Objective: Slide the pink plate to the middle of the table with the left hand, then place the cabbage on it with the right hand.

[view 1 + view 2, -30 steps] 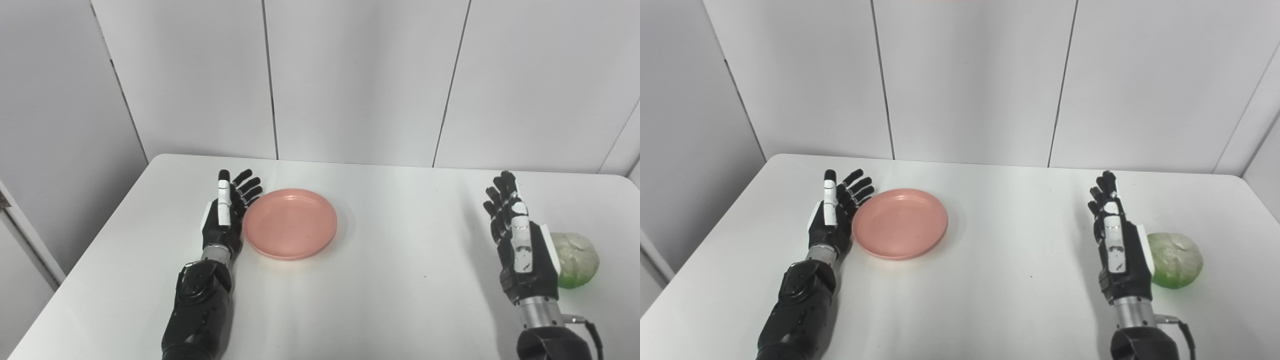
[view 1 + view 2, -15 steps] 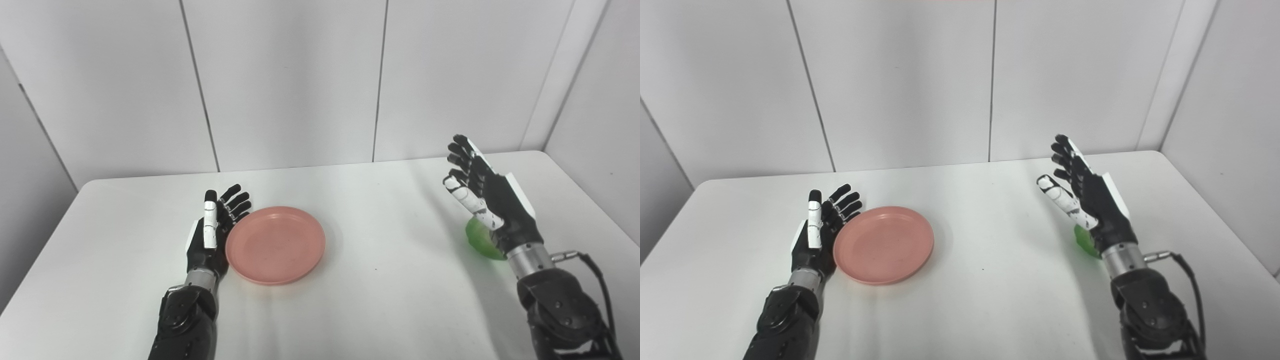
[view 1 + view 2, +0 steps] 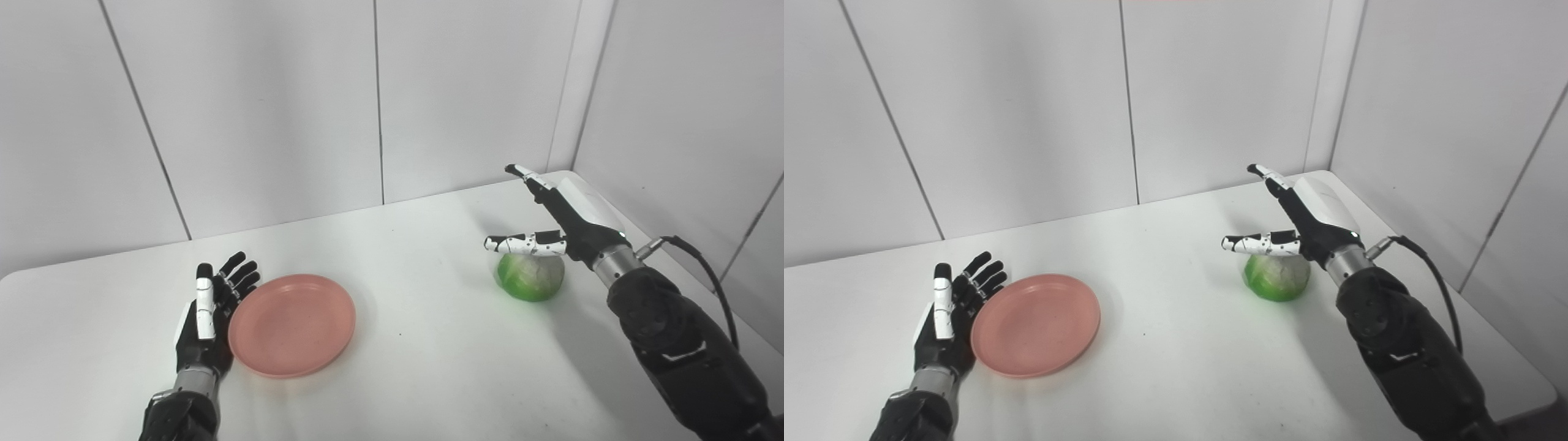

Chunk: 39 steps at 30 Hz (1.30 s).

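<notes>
The pink plate lies flat on the white table, left of its middle. My left hand is open, palm against the plate's left rim, fingers pointing away from me. The green cabbage sits on the table at the right. My right hand is open above it, palm down, thumb stretched out to the left over the cabbage's top and fingers pointing toward the far wall. It is not closed on the cabbage. In the right eye view the plate, cabbage and right hand show the same.
Grey wall panels stand close behind the table and along its right side. The table's right edge runs near my right arm. A black cable loops from the right wrist.
The camera has swung to the right. My right hand has moved from beside the cabbage to above it and turned palm down. The left hand stays at the plate's rim.
</notes>
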Available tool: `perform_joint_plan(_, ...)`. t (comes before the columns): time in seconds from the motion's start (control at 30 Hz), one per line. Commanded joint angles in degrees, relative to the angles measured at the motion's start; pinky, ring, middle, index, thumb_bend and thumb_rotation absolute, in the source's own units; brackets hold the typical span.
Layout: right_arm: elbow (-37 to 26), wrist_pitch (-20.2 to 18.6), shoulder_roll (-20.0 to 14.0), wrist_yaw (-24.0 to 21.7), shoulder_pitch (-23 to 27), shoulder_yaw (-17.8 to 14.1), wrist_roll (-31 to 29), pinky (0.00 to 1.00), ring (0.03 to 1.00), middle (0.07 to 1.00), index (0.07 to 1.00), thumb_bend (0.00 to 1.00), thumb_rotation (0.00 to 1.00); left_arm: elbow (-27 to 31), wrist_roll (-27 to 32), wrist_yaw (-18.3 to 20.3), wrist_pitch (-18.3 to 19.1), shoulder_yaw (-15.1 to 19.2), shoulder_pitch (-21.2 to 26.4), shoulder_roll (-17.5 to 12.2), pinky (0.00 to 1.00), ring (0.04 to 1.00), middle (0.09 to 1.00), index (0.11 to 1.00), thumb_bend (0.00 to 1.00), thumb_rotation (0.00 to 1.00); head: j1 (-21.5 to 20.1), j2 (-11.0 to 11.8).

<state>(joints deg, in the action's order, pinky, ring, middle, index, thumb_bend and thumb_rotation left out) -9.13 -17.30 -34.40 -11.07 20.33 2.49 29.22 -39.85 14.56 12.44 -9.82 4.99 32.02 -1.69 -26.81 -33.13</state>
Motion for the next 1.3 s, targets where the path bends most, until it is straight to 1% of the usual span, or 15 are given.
perform_joint_plan(0.0,-0.71,-1.49,-2.57,-1.06,3.46,-0.06,2.43,0.92,0.952,0.941,0.926,0.97,0.60,-1.99,0.41,1.60,-0.66,-0.04,0.50,0.11,0.88,0.846,0.822,0.807,0.86,1.00,-0.38,0.13)
perform_joint_plan(0.1,1.30,-0.99,-3.95,-2.52,3.81,1.06,4.74,0.95,0.954,0.942,0.936,0.99,0.60,-2.86,0.62,2.53,-1.38,0.03,0.77,0.15,0.88,0.847,0.824,0.807,0.85,1.00,-0.93,0.14)
perform_joint_plan(0.27,5.25,-0.08,-4.70,-3.02,3.95,2.66,7.54,0.94,0.934,0.928,0.932,1.00,0.52,-2.57,0.29,3.13,-1.56,-0.07,0.56,0.19,0.89,0.848,0.830,0.815,0.85,1.00,-1.45,0.10)
perform_joint_plan(0.3,5.69,-0.13,-4.82,-3.35,3.91,2.98,8.02,0.95,0.937,0.934,0.937,1.00,0.56,-2.45,0.28,3.10,-1.57,-0.02,0.51,0.24,0.88,0.845,0.827,0.813,0.84,1.00,-1.45,0.10)
perform_joint_plan(0.37,6.97,0.37,-4.83,-3.56,3.78,3.54,8.51,0.96,0.934,0.933,0.935,1.00,0.56,-2.26,0.39,3.32,-1.43,0.02,0.40,0.16,0.88,0.842,0.825,0.812,0.84,1.00,-1.51,-0.04)
perform_joint_plan(0.53,9.46,1.39,-4.34,-3.18,3.75,4.47,8.82,0.93,0.912,0.916,0.916,1.00,0.49,-2.09,0.59,4.16,-1.82,0.03,0.19,-0.08,0.90,0.853,0.836,0.822,0.85,1.00,-1.55,-0.15)
perform_joint_plan(0.77,11.77,-1.59,-2.93,-5.05,3.86,5.10,8.28,0.89,0.904,0.917,0.901,1.00,0.41,-0.47,0.72,3.94,-0.89,0.24,-0.48,0.12,0.91,0.859,0.837,0.821,0.85,1.00,-1.44,-0.31)
perform_joint_plan(0.93,13.36,-1.72,-1.61,-5.41,3.47,4.51,6.85,0.73,0.908,0.934,0.888,1.00,0.35,0.52,0.76,3.74,-0.43,0.35,-0.98,0.33,0.90,0.861,0.837,0.821,0.85,1.00,-1.26,-0.48)
perform_joint_plan(0.97,13.88,-0.75,-1.35,-4.80,3.34,4.30,6.26,0.68,0.879,0.920,0.867,1.00,0.31,0.73,0.79,3.81,-0.31,0.34,-1.06,0.34,0.91,0.864,0.841,0.825,0.85,1.00,-1.26,-0.48)
perform_joint_plan(1.0,14.46,0.29,-1.14,-4.10,3.22,4.09,5.69,0.68,0.873,0.917,0.863,1.00,0.30,0.93,0.73,3.76,-0.24,0.31,-1.15,0.37,0.91,0.864,0.842,0.826,0.85,1.00,-1.23,-0.62)
perform_joint_plan(1.1,15.71,2.00,-0.84,-2.59,3.08,4.04,4.70,0.59,0.744,0.831,0.807,0.95,0.18,1.64,0.40,3.06,0.19,0.32,-1.42,0.51,0.90,0.860,0.836,0.821,0.85,1.00,-1.26,-0.70)
perform_joint_plan(1.13,16.24,2.44,-0.39,-1.80,3.04,3.78,4.11,0.58,0.729,0.819,0.800,0.95,0.16,1.86,0.50,2.96,0.30,0.43,-1.52,0.58,0.90,0.859,0.836,0.821,0.85,1.00,-1.30,-0.69)
perform_joint_plan(1.2,17.13,3.78,0.24,0.08,2.86,3.49,3.43,0.53,0.620,0.717,0.723,0.89,0.03,2.00,0.83,3.05,0.49,0.65,-1.59,0.66,0.90,0.857,0.835,0.821,0.84,1.00,-1.17,-0.78)
perform_joint_plan(1.23,17.49,4.54,0.43,1.02,2.74,3.46,3.31,0.48,0.552,0.585,0.586,0.68,0.01,1.99,0.98,3.15,0.59,0.76,-1.59,0.69,0.91,0.860,0.836,0.824,0.84,1.00,-1.17,-0.78)
perform_joint_plan(1.27,17.94,5.27,0.72,2.44,2.56,3.36,3.40,0.47,0.535,0.552,0.552,0.62,0.01,2.00,1.24,3.33,0.79,0.92,-1.58,0.74,0.91,0.861,0.836,0.825,0.84,1.00,-0.97,-0.88)
